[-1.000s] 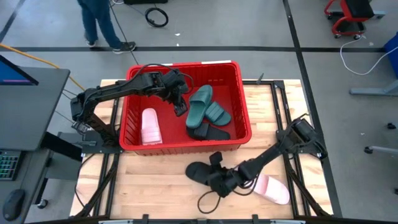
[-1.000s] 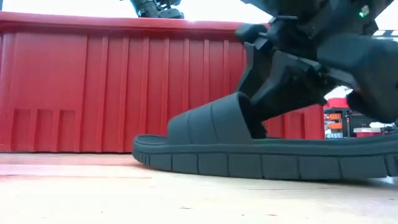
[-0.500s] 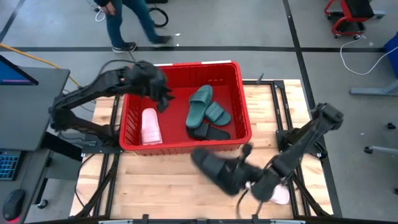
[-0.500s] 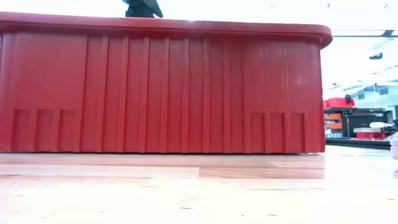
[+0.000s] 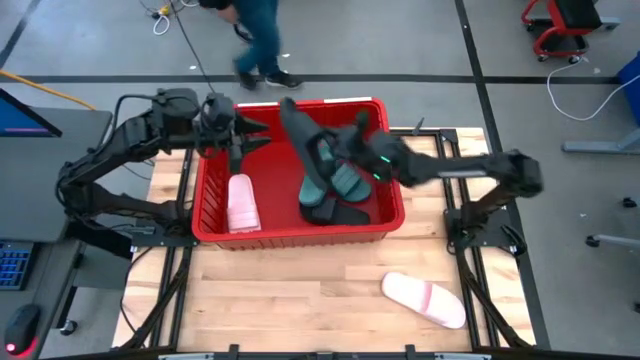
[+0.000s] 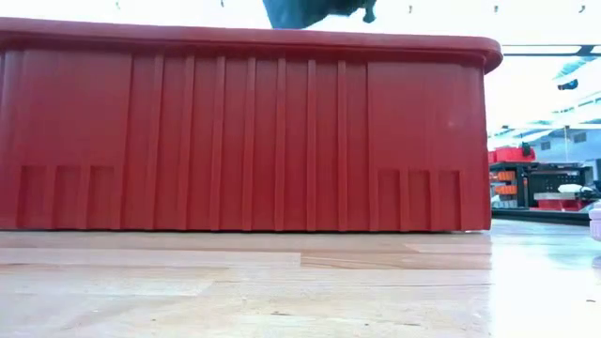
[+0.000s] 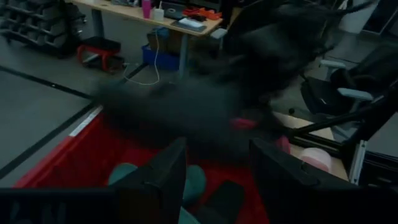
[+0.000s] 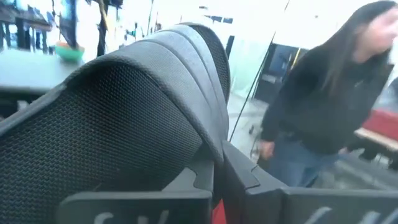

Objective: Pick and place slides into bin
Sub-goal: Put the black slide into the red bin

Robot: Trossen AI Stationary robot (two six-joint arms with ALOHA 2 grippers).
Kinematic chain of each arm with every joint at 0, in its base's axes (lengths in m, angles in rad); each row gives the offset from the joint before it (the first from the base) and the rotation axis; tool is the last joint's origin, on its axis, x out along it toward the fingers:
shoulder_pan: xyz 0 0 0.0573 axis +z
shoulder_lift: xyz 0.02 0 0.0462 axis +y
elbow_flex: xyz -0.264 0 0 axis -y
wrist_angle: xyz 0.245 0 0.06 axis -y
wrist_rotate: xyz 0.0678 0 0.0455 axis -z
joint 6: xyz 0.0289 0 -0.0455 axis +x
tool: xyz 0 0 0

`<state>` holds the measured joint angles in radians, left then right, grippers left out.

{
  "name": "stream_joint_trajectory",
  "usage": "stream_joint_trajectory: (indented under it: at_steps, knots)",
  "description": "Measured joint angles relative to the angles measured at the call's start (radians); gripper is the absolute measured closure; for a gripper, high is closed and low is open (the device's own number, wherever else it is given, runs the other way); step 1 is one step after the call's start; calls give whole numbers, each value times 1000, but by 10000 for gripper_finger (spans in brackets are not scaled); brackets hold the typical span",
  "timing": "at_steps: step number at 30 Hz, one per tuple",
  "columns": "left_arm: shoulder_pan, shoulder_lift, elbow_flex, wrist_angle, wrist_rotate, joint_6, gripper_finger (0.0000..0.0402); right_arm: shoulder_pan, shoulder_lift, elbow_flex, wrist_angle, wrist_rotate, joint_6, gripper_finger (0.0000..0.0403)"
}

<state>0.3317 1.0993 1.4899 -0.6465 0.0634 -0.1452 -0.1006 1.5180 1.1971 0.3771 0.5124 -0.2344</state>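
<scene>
The red bin (image 5: 215,215) stands mid-table; its front wall (image 6: 244,141) fills the low view. In it lie a pale pink slide (image 5: 240,203), two dark green slides (image 5: 335,175) and a black slide (image 5: 338,212). Another black slide (image 5: 298,128) hangs above the bin's far part, with my right gripper (image 5: 345,145) shut on it; it shows over the rim in the low view (image 6: 310,9). A second pink slide (image 5: 425,298) lies sole-down on the table's near right. My left gripper (image 5: 245,140) is open over the bin's far left corner, holding nothing. My right gripper pinches the black slide's wide strap at its edge (image 8: 208,155) between its two shut fingers (image 8: 249,177). It reaches in from the table's right side, about level. The slide is lifted clear above the bin and tilted.
A person (image 5: 258,40) walks on the floor past the table's far edge. The bin's thick rim (image 5: 300,236) stands high around the slides. Bare wood (image 5: 280,300) lies between the bin and the table's near edge.
My right gripper has shut on the black slide at the table's near side, lifted it clear and swung it up toward the far edge, over the bin. My left gripper has drawn back from the bin's middle toward its far left corner.
</scene>
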Motion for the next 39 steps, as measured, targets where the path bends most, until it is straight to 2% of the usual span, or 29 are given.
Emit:
stream_joint_trajectory:
  at_steps: [4,9,11,16,19,25,30,39]
  knots:
    - [0,-3,0,0,5,1,222,-115,190,110,-7,-77,35,394]
    - [1,-2,0,-1,5,3,225,-147,435,373,-45,-138,-51,394]
    - [0,-2,0,-3,5,10,223,-141,522,502,-119,-138,-116,394]
    - [1,-2,0,-26,4,27,221,-139,716,793,-468,-75,-132,394]
    - [1,-2,-1,-43,0,29,224,-141,799,890,-523,-63,-185,394]
    - [1,-1,-3,-120,-1,30,227,-140,906,945,-539,-79,-190,388]
    - [0,-4,1,-164,12,28,229,-152,946,939,-559,-170,-205,364]
    - [0,-2,0,-178,7,13,225,-172,940,940,-595,-212,-120,280]
